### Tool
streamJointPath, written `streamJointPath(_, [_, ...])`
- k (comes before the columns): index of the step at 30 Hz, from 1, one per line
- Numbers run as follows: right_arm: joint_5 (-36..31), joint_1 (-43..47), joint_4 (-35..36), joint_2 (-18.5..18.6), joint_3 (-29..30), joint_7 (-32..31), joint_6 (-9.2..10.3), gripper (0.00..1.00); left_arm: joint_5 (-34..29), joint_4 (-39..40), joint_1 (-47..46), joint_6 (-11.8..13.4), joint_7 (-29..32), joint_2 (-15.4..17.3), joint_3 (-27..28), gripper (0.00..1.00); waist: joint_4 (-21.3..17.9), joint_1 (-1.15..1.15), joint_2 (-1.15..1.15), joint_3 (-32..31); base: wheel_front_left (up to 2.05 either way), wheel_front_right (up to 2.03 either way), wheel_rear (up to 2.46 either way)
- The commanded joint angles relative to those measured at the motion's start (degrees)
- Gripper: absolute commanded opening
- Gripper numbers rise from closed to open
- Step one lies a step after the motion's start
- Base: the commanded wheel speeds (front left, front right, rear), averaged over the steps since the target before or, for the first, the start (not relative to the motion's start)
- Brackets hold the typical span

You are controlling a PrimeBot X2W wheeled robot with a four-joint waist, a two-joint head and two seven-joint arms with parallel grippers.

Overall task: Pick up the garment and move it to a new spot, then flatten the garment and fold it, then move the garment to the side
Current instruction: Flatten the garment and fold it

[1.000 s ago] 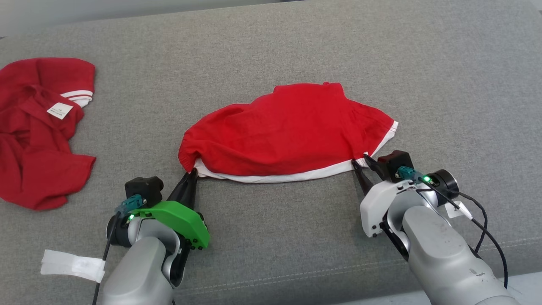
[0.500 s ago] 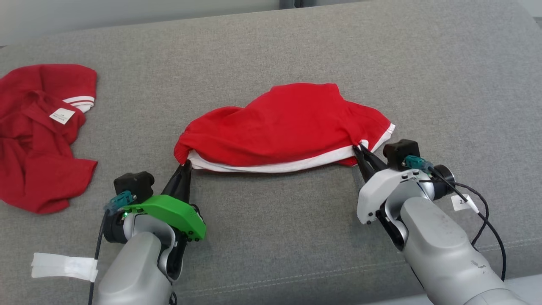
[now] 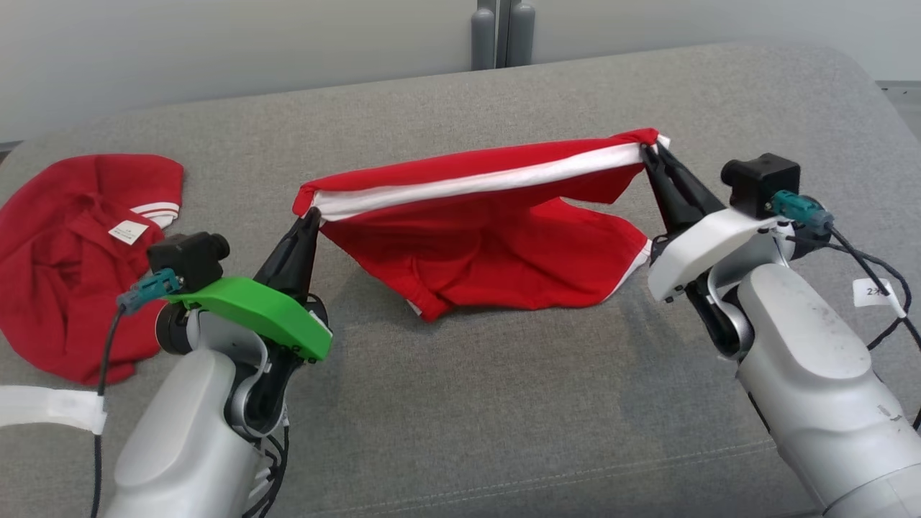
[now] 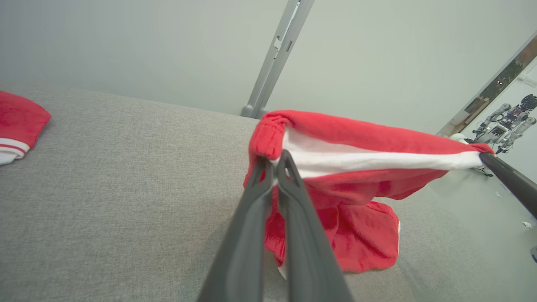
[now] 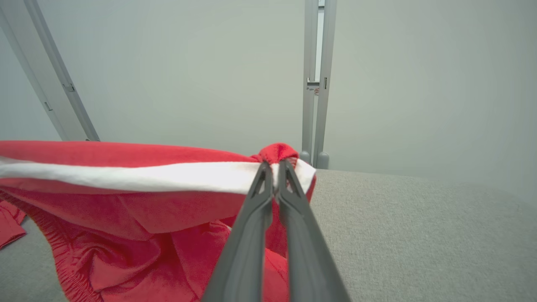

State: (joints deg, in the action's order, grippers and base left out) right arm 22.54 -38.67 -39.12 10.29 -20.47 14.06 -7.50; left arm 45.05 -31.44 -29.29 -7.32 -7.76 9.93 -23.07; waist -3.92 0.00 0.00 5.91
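A grey cushion (image 3: 460,403) carries everything. The red garment (image 3: 496,252) hangs over the cushion's middle. Its white-banded hem (image 3: 475,183) is stretched almost taut between the two grippers and lifted clear, while the lower folds sag down and touch the cushion. A second red garment (image 3: 65,288) lies crumpled at the left edge, well apart. The left gripper (image 3: 311,214) has its jaws pinched tight on the hem's left end, and the right gripper (image 3: 647,150) is clamped on the hem's right end. A small white label (image 3: 128,231) shows on the second red garment.
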Motion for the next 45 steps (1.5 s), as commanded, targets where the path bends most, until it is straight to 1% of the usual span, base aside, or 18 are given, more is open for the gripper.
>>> streamJointPath(1, [0.4, -0.3, 1.6, 1.1, 0.4, -0.6, 0.02, 0.0, 0.9, 2.3, 1.0, -0.2, 1.4, 1.4, 0.0, 0.0, -0.1, 0.0, 0.0, -2.0, 0.0, 0.0, 0.0])
streamJointPath(5, [0.9, 0.6, 7.6, 2.8, 1.2, -3.1, 0.02, 0.0, 3.6, 11.2, 0.5, -0.1, 7.0, 4.3, 0.4, 0.0, -0.1, 0.0, 0.0, -4.3, 0.0, 0.0, 0.0])
streamJointPath(6, [0.8, 0.7, 9.2, 3.2, 1.4, -3.9, 0.02, 0.0, 4.2, 13.3, 0.2, 0.4, 8.7, 5.1, 0.6, 0.0, -0.1, 0.0, 0.0, -4.9, 0.0, 0.0, 0.0])
streamJointPath(9, [0.5, 0.4, 16.2, 4.5, 3.0, -7.0, 0.02, 0.0, 5.8, 22.2, -1.6, 2.9, 16.1, 8.3, 1.3, 0.0, -0.4, 0.0, 0.0, -6.7, 0.0, 0.0, 0.0])
streamJointPath(11, [0.2, -0.2, 19.5, 5.0, 4.5, -8.6, 0.02, 0.0, 6.2, 26.0, -2.9, 4.5, 19.8, 10.2, 1.7, 0.0, -0.6, 0.0, 0.0, -7.0, 0.0, 0.0, 0.0])
streamJointPath(14, [-0.6, -1.0, 24.0, 5.3, 6.7, -10.7, 0.02, 0.0, 6.5, 30.9, -4.8, 6.1, 25.4, 12.6, 1.3, 0.0, -0.8, 0.0, 0.0, -7.2, 0.0, 0.0, 0.0])
streamJointPath(17, [-1.3, -1.8, 27.6, 4.9, 9.3, -12.3, 0.02, 0.0, 7.8, 34.9, -6.8, 7.8, 29.8, 13.8, 1.6, 0.0, -1.0, 0.0, 0.0, -6.9, 0.0, 0.0, 0.0])
streamJointPath(19, [-1.9, -2.0, 29.2, 4.3, 10.5, -13.5, 0.02, 0.0, 7.3, 36.4, -8.0, 9.0, 31.8, 14.9, 1.8, 0.0, -0.9, 0.0, 0.0, -6.5, 0.0, 0.0, 0.0])
streamJointPath(21, [-2.4, -2.6, 30.0, 3.6, 10.9, -14.7, 0.02, 0.0, 6.9, 35.7, -8.9, 10.1, 33.2, 15.1, 1.7, 0.0, -0.8, 0.0, 0.0, -5.7, 0.0, 0.0, 0.0])
streamJointPath(25, [-2.8, -5.7, 26.9, 2.3, 8.9, -16.9, 0.02, 0.0, 4.9, 30.7, -12.4, 11.3, 34.6, 15.5, 0.6, 0.0, -1.2, 0.0, 0.0, -2.7, 0.0, 0.0, 0.0])
streamJointPath(28, [-3.9, -10.9, 21.4, 1.6, 6.4, -16.5, 0.02, 0.0, 1.5, 25.1, -16.7, 11.2, 32.6, 14.6, -0.4, 0.0, -1.8, 0.0, 0.0, 0.0, 0.0, 0.0, 0.0])
streamJointPath(30, [-4.6, -15.4, 17.5, 1.1, 5.1, -15.5, 0.02, 0.0, -1.2, 21.6, -20.9, 11.1, 29.4, 13.6, -0.4, 0.0, -2.4, 0.0, 0.0, 1.9, 0.0, 0.0, 0.0])
streamJointPath(33, [-6.7, -23.0, 12.5, 0.3, 6.3, -11.6, 0.03, 0.0, -5.2, 16.7, -28.0, 10.5, 21.6, 11.7, 0.2, 0.0, -3.5, 0.0, 0.0, 4.7, 0.0, 0.0, 0.0])
streamJointPath(35, [-8.5, -27.5, 10.4, -0.5, 8.4, -8.5, 0.04, 0.0, -6.0, 14.6, -32.8, 9.4, 15.4, 9.7, 1.6, 0.0, -4.3, 0.0, 0.0, 6.9, 0.0, 0.0, 0.0])
streamJointPath(38, [-11.1, -31.7, 8.9, -1.8, 11.9, -4.4, 0.04, 0.0, -6.7, 11.5, -37.5, 7.6, 7.0, 7.9, 3.4, 0.0, -5.3, 0.0, 0.0, 10.1, 0.0, 0.0, 0.0])
streamJointPath(41, [-11.1, -30.2, 8.8, -3.1, 11.9, -2.3, 0.03, 0.0, -5.7, 8.0, -37.3, 4.4, 2.1, 6.8, 3.7, 0.0, -6.0, 0.0, 0.0, 12.6, 0.0, 0.0, 0.0])
streamJointPath(42, [-11.1, -30.2, 8.8, -3.1, 11.9, -2.3, 0.03, 0.0, -5.7, 8.0, -37.3, 4.4, 2.1, 6.8, 3.7, 0.0, -6.0, 0.0, 0.0, 12.6, 0.0, 0.0, 0.0])
streamJointPath(45, [-9.5, -24.5, 8.6, -3.9, 8.6, -1.6, 0.03, 0.0, -4.8, 3.9, -33.2, 1.9, -0.9, 6.7, 2.3, 0.0, -6.6, 0.0, 0.0, 14.6, 0.0, 0.0, 0.0])
